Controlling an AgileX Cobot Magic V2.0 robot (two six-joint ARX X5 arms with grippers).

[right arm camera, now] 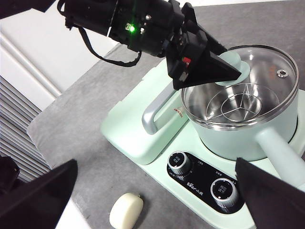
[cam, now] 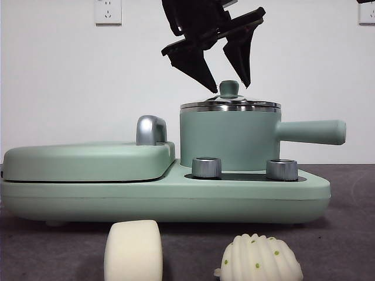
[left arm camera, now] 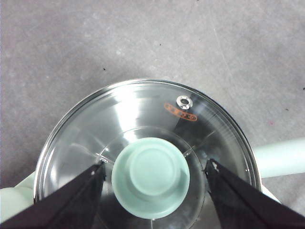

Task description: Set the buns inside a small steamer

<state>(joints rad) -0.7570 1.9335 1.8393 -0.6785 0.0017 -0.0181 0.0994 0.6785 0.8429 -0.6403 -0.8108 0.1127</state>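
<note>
Buns sit on the grey worktop (cam: 351, 246): smooth cream block (cam: 133, 250) at 7 o'clock, ridged pleated dome (cam: 259, 259) at 5. Mint steamer (cam: 228, 140), glass-lidded, stands behind; left claw (cam: 225, 73) spread wide around its green knob (cam: 229, 88). Right claw (right arm camera: 157, 200) hangs apart, empty.

1. Front view: low, level across the surface (cam: 351, 234), close to the small steamer (cam: 228, 140).
2. Left wrist view: directly above the lid (left arm camera: 143, 124), very near.
3. Right wrist view: high, oblique, farther off; shares the steamer.
</note>
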